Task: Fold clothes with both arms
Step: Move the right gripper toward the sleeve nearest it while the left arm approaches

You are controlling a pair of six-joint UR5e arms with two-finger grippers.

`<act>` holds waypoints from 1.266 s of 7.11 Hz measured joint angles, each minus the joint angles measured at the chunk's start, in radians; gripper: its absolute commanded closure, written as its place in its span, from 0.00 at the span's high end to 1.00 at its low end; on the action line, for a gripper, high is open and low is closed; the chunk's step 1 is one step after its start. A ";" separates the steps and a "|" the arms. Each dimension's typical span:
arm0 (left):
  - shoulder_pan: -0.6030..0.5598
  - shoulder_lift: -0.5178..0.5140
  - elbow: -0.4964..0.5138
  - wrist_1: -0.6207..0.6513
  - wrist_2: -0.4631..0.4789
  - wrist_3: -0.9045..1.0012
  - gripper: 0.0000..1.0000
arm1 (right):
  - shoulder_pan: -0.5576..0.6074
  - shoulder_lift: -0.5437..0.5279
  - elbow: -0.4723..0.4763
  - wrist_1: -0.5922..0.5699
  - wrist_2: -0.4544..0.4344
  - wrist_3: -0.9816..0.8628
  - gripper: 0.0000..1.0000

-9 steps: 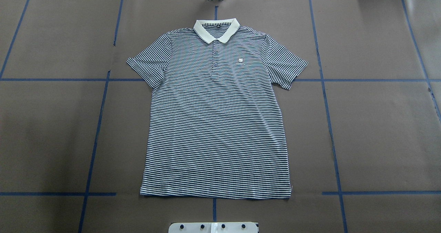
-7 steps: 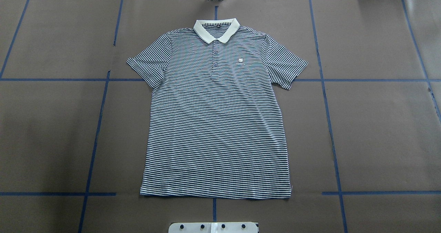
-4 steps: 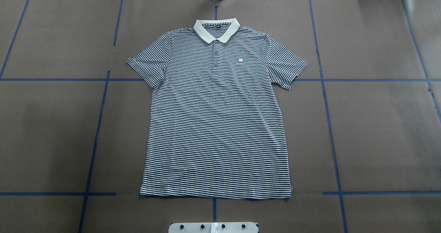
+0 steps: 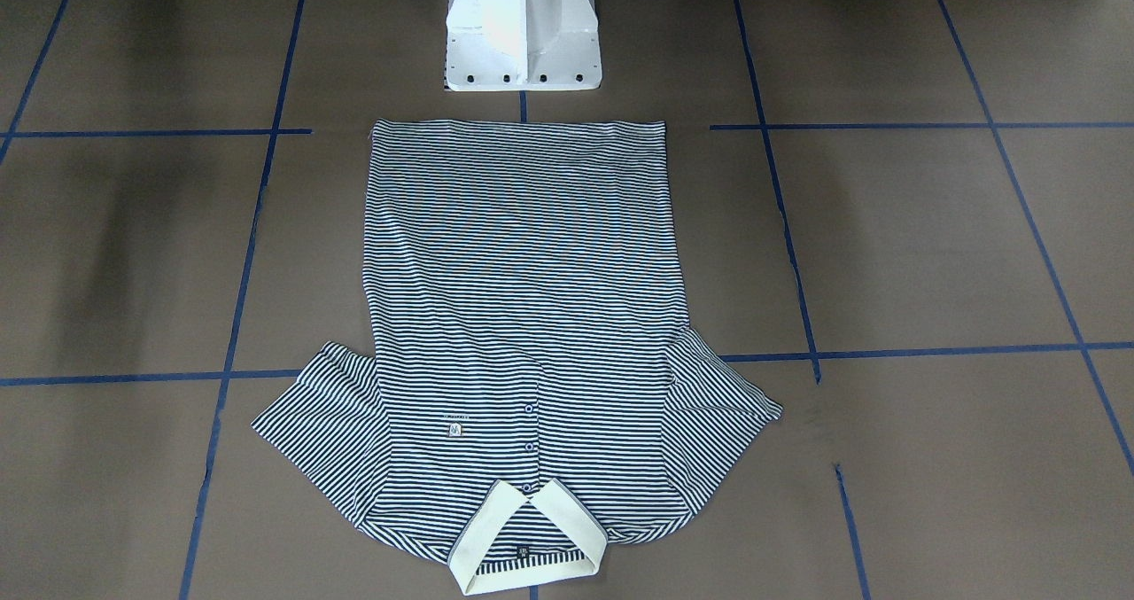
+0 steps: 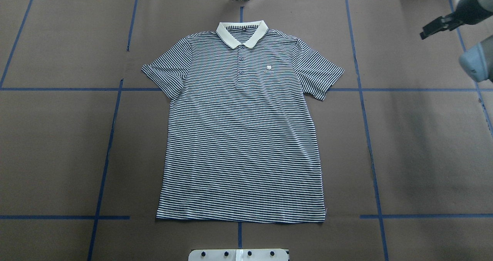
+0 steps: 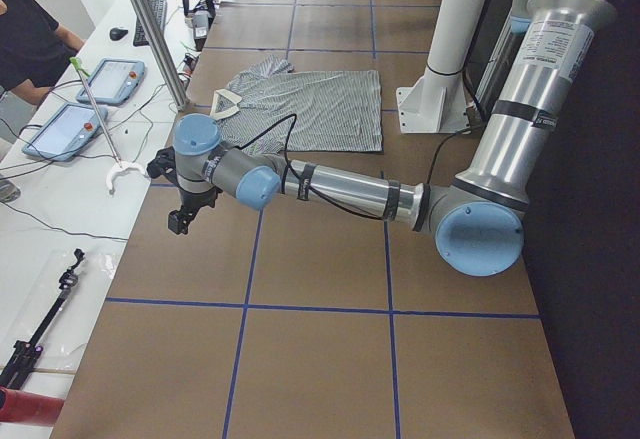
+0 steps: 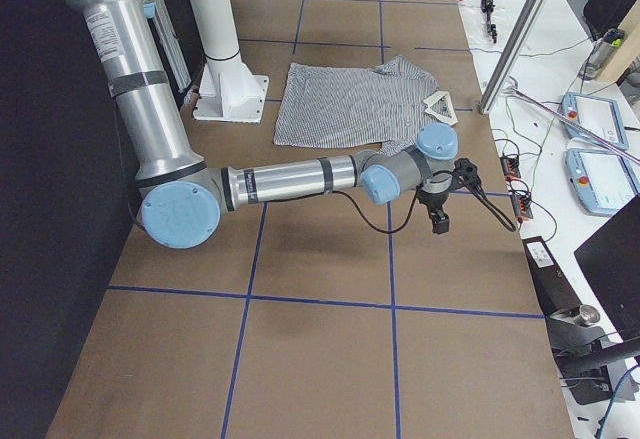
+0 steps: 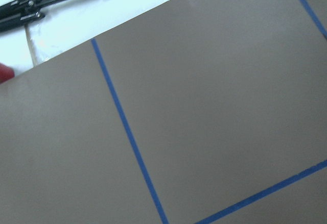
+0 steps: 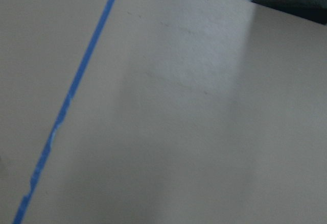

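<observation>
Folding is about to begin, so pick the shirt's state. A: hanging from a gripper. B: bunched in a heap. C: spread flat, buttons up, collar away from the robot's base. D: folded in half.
C: the polo shirt lies fully spread, front side up, its collar at the end opposite the white pedestal base.

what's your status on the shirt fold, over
Black two-finger left gripper, right gripper: both hang over bare brown table, clear of cloth, open or shut unclear. Navy-and-white striped polo shirt flat, face up, unfolded. Nothing on it.
</observation>
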State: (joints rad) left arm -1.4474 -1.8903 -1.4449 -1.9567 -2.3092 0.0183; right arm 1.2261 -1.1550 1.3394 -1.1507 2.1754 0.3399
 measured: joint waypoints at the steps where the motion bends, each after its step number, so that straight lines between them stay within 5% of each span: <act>1: 0.030 -0.002 0.001 -0.064 0.001 -0.076 1.00 | -0.052 0.058 -0.048 0.040 -0.027 0.095 1.00; 6: 0.243 -0.097 0.012 -0.141 0.075 -0.570 1.00 | -0.255 0.131 -0.120 0.196 -0.111 0.480 1.00; 9: 0.287 -0.110 -0.004 -0.144 0.143 -0.643 1.00 | -0.319 0.145 -0.153 0.196 -0.178 0.516 0.97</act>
State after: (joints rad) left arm -1.1609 -1.9998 -1.4484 -2.1009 -2.1663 -0.6244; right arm 0.9072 -1.0105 1.1865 -0.9550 1.9978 0.8559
